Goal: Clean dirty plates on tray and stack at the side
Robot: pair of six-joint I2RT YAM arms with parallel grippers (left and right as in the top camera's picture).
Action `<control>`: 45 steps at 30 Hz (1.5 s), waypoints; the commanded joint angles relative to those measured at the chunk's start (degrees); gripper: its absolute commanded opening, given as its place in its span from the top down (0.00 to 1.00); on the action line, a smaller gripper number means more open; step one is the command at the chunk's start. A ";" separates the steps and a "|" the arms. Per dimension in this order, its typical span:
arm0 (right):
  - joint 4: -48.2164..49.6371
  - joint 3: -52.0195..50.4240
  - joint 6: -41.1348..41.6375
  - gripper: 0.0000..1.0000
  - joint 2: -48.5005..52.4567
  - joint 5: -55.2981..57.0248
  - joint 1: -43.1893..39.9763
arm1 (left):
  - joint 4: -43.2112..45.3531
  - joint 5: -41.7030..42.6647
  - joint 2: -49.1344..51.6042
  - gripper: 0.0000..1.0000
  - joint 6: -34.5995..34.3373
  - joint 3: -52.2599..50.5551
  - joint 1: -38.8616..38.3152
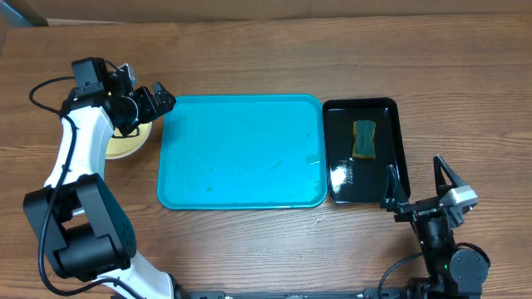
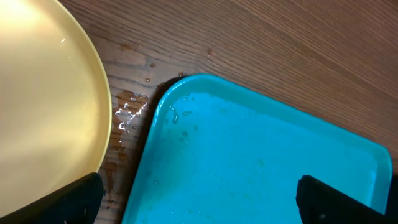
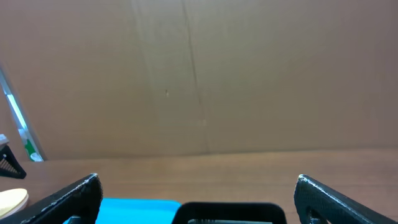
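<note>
The right pincer (image 1: 418, 183) stood at the near right of the worktop (image 1: 249, 50), its 2 fingers spread wide and pinching nothing. In the overhead view 1 finger tip overlapped the near right corner of the black tray (image 1: 337, 133); whether it touched the rim could not be told.

The black tray lay just beside the right rim of the turquoise tray (image 1: 241, 183), with the 2 rims close together. A green-yellow sponge (image 1: 364, 138) lay flat in the far half of the black tray.

The turquoise tray lay in the middle of the worktop, its long sides running left to right. Its floor carried water droplets (image 2: 176, 116) and a few small specks near the right rim.

To the left of the turquoise tray, 1 pale yellow plate (image 1: 125, 148) lay flat on the worktop, just beside the tray's far left corner and not touching it. The left arm (image 1: 71, 158) covered part of the plate, so whether further plates lay beneath it could not be told. A wet patch (image 2: 127, 115) sat on the wood between the plate rim and the tray corner.

The left pincer (image 1: 148, 98) hovered above that gap with its fingers spread wide, pinching nothing.

Farthest back, a brown cardboard wall (image 3: 199, 81) rose behind the worktop
</note>
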 commanded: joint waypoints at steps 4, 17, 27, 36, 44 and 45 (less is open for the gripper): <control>-12.59 -0.57 0.15 0.00 -0.68 5.84 -0.15 | 0.22 0.85 -0.24 0.00 1.09 -0.35 -0.11; -12.48 -0.57 0.15 0.00 -0.68 6.80 -0.15 | 0.22 0.85 -0.24 0.00 1.09 -0.35 -0.11; -12.48 -0.57 0.15 0.00 -0.68 6.80 -0.15 | 0.22 0.85 -0.24 0.00 1.09 -0.35 -0.11; -12.48 -0.57 0.15 0.00 -0.68 6.80 -0.15 | 0.22 0.85 -0.24 0.00 1.09 -0.35 -0.11; -12.48 -0.57 0.15 0.00 -0.68 6.80 -0.15 | 0.22 0.85 -0.24 0.00 1.09 -0.35 -0.07; -12.48 -0.57 0.15 0.00 -0.68 6.80 -0.15 | 0.22 0.85 -0.24 0.00 1.09 -0.35 -0.07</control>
